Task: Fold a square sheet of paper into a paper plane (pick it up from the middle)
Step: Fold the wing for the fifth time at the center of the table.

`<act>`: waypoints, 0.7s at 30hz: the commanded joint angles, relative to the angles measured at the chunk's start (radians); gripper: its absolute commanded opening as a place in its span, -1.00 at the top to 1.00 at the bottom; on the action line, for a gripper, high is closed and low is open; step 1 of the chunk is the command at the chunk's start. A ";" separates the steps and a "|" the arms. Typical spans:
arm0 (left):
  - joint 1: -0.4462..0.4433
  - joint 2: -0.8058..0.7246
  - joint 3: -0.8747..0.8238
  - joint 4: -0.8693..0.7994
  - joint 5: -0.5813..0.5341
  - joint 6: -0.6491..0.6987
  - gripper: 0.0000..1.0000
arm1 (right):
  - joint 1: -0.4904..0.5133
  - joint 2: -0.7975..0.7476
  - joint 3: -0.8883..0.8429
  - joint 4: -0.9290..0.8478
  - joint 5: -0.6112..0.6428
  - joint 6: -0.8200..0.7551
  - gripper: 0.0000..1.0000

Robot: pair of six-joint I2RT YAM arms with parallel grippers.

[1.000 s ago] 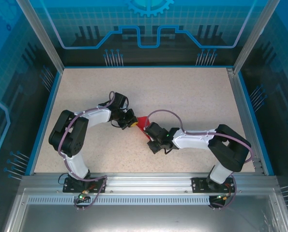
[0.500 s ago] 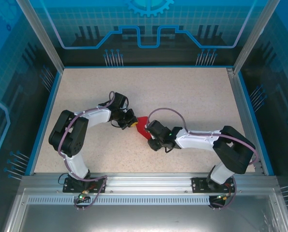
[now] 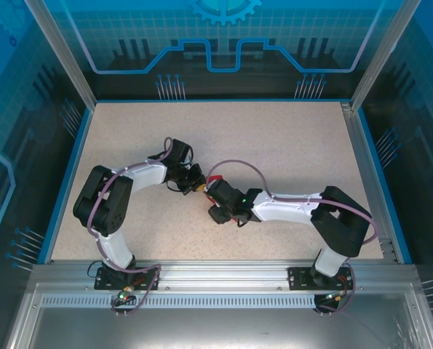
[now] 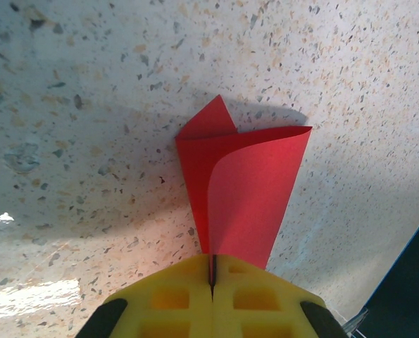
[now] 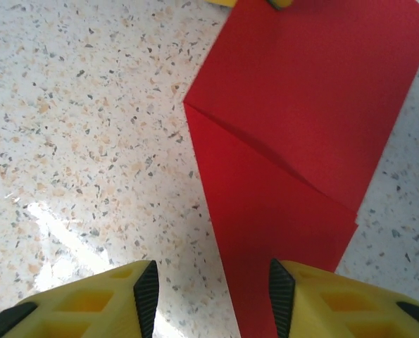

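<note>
The red paper (image 4: 241, 190), already folded into a tapering wedge with a loose upper layer curling over it, lies on the table (image 4: 89, 105) straight ahead of your left claw (image 4: 212, 271). Its narrow end runs into the seam between the yellow pads. That claw is fully closed on the paper, which I judge is there to pin the narrow end while the other side is worked.

Your right claw (image 5: 213, 289) has its jaws partly apart and grips nothing. The paper spreads ahead of it, and the paper's near corner reaches into the gap, close against the right-hand finger. That looks like a claw placed to press or take hold.

From above, your left arm (image 3: 140, 174) bends at the elbow and reaches in toward the table's middle. Your right arm (image 3: 289, 211) stretches low across to meet it, wrist tipped down over the paper.
</note>
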 commanded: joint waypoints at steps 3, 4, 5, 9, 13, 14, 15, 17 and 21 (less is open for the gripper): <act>-0.004 -0.001 0.018 -0.020 0.007 0.002 1.00 | 0.040 0.080 0.063 -0.073 0.156 -0.012 0.11; -0.004 -0.001 0.019 -0.020 0.007 0.003 1.00 | 0.041 0.085 0.065 -0.076 0.163 -0.005 0.14; -0.004 -0.001 0.020 -0.020 0.006 0.003 1.00 | 0.043 0.088 0.065 -0.075 0.167 -0.003 0.15; -0.004 -0.002 0.019 -0.020 0.007 0.003 1.00 | 0.055 0.087 0.066 -0.082 0.187 0.007 0.25; -0.004 -0.003 0.020 -0.021 0.007 0.001 1.00 | 0.057 0.098 0.065 -0.091 0.202 0.019 0.36; -0.003 -0.005 0.018 -0.021 0.006 0.001 1.00 | 0.057 0.100 0.065 -0.089 0.203 0.022 0.39; -0.004 -0.006 0.017 -0.021 0.007 0.001 1.00 | 0.057 0.099 0.064 -0.089 0.203 0.025 0.43; -0.004 -0.005 0.018 -0.024 0.007 0.003 1.00 | 0.057 0.094 0.061 -0.083 0.201 0.028 0.48; -0.004 -0.011 0.016 -0.022 0.006 0.002 1.00 | 0.057 0.089 0.059 -0.079 0.198 0.031 0.70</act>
